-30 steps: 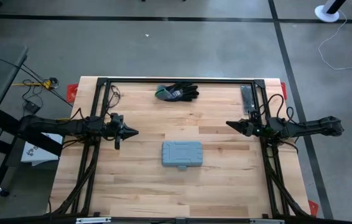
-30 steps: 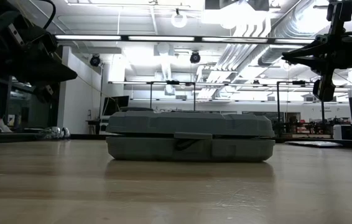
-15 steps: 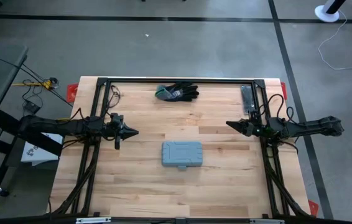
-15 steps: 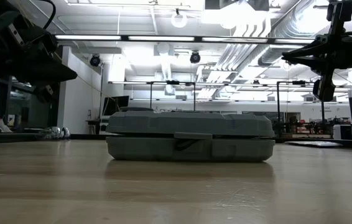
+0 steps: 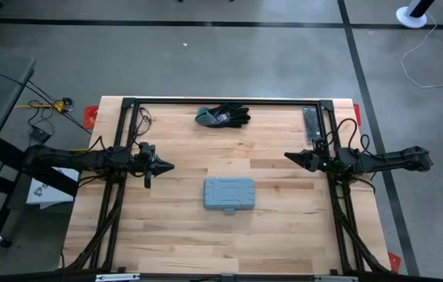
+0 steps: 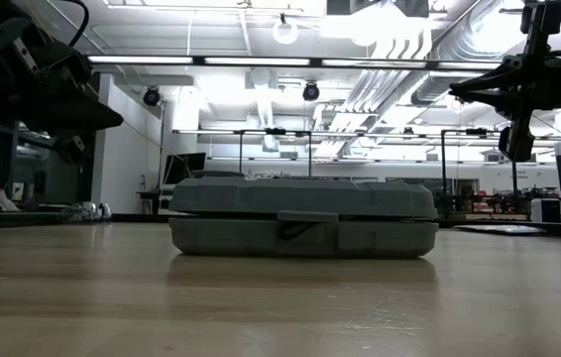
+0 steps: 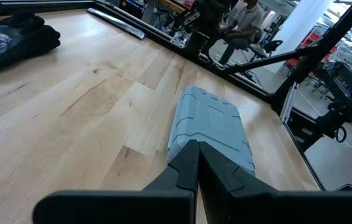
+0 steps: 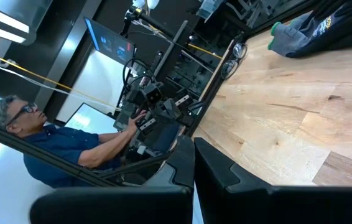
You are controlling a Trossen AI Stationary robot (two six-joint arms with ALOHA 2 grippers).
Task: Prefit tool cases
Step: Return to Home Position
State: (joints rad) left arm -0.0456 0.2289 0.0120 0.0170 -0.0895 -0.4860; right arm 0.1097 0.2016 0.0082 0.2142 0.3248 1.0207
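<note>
The grey-blue tool case (image 5: 229, 193) lies closed and flat on the wooden table, near its middle; the low view shows its front wall and latch (image 6: 306, 231), and the left wrist view its ribbed lid (image 7: 208, 127). My left gripper (image 5: 171, 166) hovers shut above the table, to the left of the case and a little farther back. My right gripper (image 5: 288, 156) hovers shut to the right of the case, also farther back. Both point level toward the table's middle. Their shut fingertips also show in the left wrist view (image 7: 196, 149) and the right wrist view (image 8: 192, 146).
Black-and-green gloves (image 5: 223, 116) lie near the far edge. A narrow dark flat bar (image 5: 311, 124) lies at the far right. A black frame (image 5: 229, 102) borders the table. A seated person (image 8: 70, 146) shows beyond the table's left side. Bare wood surrounds the case.
</note>
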